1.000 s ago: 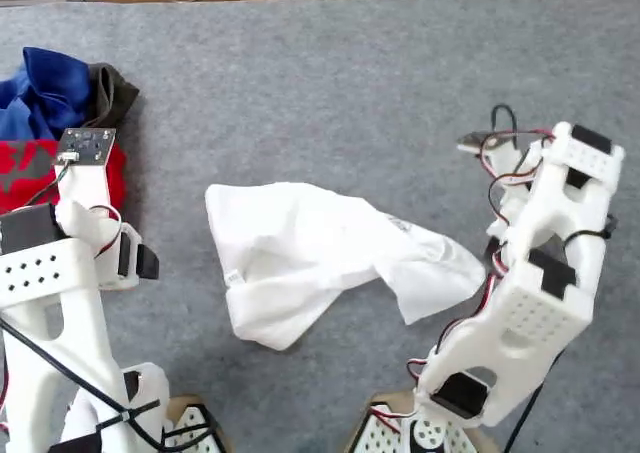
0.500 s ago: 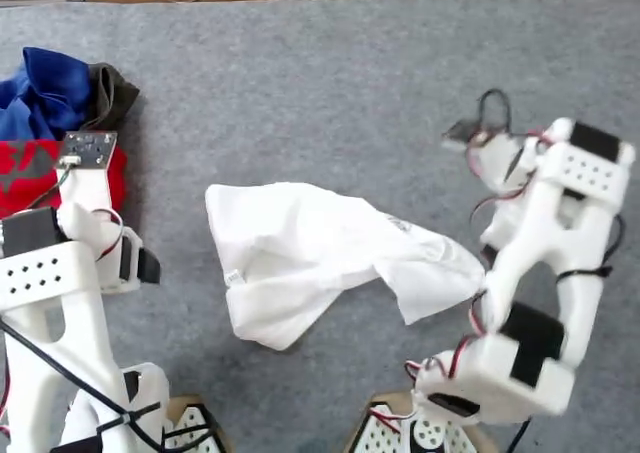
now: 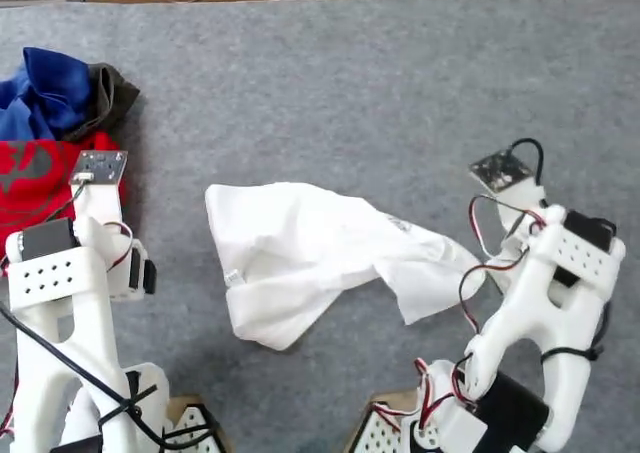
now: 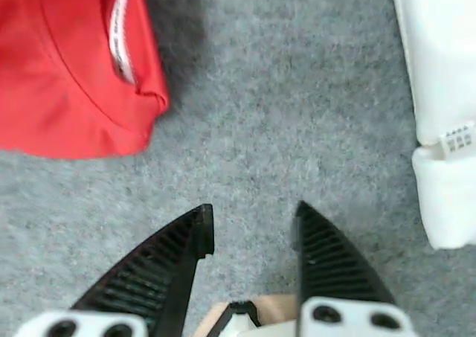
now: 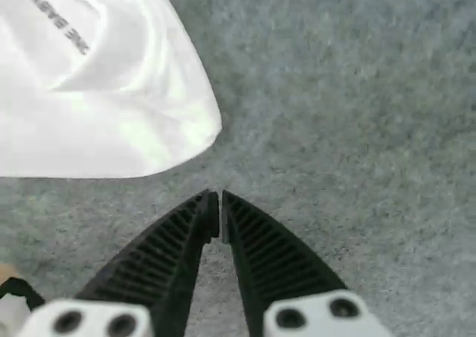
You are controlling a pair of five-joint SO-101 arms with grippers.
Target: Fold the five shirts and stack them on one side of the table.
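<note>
A: Quick, your right pincer (image 5: 219,203)?
B: Narrow, tips all but meeting, nothing in it, low over bare counter (image 5: 357,91).
A: And your left pincer (image 4: 249,229)?
B: Partly open and empty too. It sits between the red shirt (image 4: 67,62) and the white shirt (image 4: 439,91), touching neither.
A: Where's the white shirt lying?
B: Crumpled mid-counter, unfolded. Its long axis runs across from your left arm's side to your right arm's side.
A: Which arm's nearer?
B: I'd say the right one. The shirt's loose corner (image 5: 212,125) is just ahead of those tips. The tagged edge (image 4: 457,137) is off to the side of your left pincer, a bit farther away.
A: So?
B: You'd likely need to open the right pincer before going for that corner.
A: And further back?
B: The red shirt, then a blue shirt (image 3: 50,93) and a dark shirt (image 3: 112,93) are heaped at the far left. They look unfolded.
</note>
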